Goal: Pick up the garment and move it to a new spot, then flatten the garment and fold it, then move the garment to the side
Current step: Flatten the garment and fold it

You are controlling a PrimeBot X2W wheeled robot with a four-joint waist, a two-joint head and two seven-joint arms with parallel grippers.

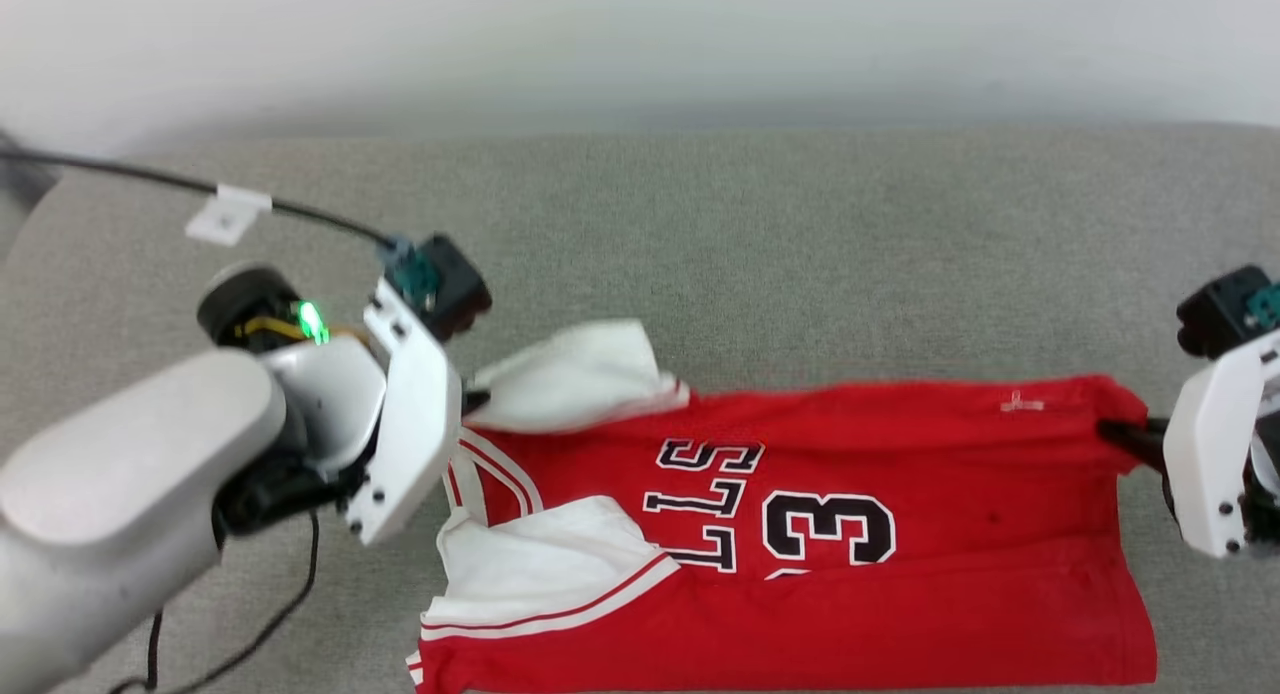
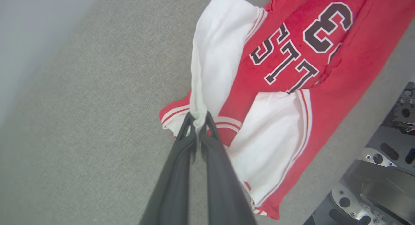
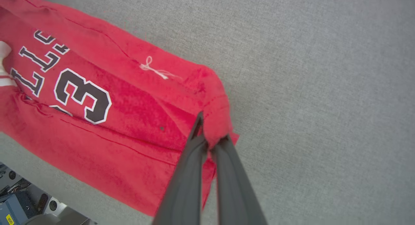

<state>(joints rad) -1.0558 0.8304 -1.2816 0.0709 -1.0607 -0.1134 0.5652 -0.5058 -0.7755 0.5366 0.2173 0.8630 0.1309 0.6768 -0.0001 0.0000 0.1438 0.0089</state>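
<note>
Garment (image 1: 850, 534) is being kept spread on the grey cloth surface (image 1: 800, 224), across the lower middle of the head view. The collar end is toward frame left and the hem toward frame right. The lower long edge is being shown doubled over the chest, so the lettering is cut off (only "LLS" and "3" are readable).

One white sleeve (image 1: 540, 574) is lying on the red at lower left. The other sleeve (image 1: 580, 374) is being drawn to a narrow bunch at the upper left of the cloth.

Left gripper (image 2: 198, 116) is being held closed on that bunched sleeve, with white cloth nipped between the fingertips at the centre of the left wrist view. Right gripper (image 3: 210, 137) is being held closed on the red hem corner, with a fold pinched between its fingers at the centre of the right wrist view.

A black cable (image 1: 290, 209) with a white tag (image 1: 228, 214) is being carried across the upper left of the head view to the left wrist, where a green light (image 1: 312, 322) is glowing. The collar is being partly hidden by that wrist's white plate (image 1: 410, 414). A loose white thread (image 3: 154, 69) is lying on the red near the hem. Metal robot parts (image 2: 382, 173) are being seen at the lower right of the left wrist view.
</note>
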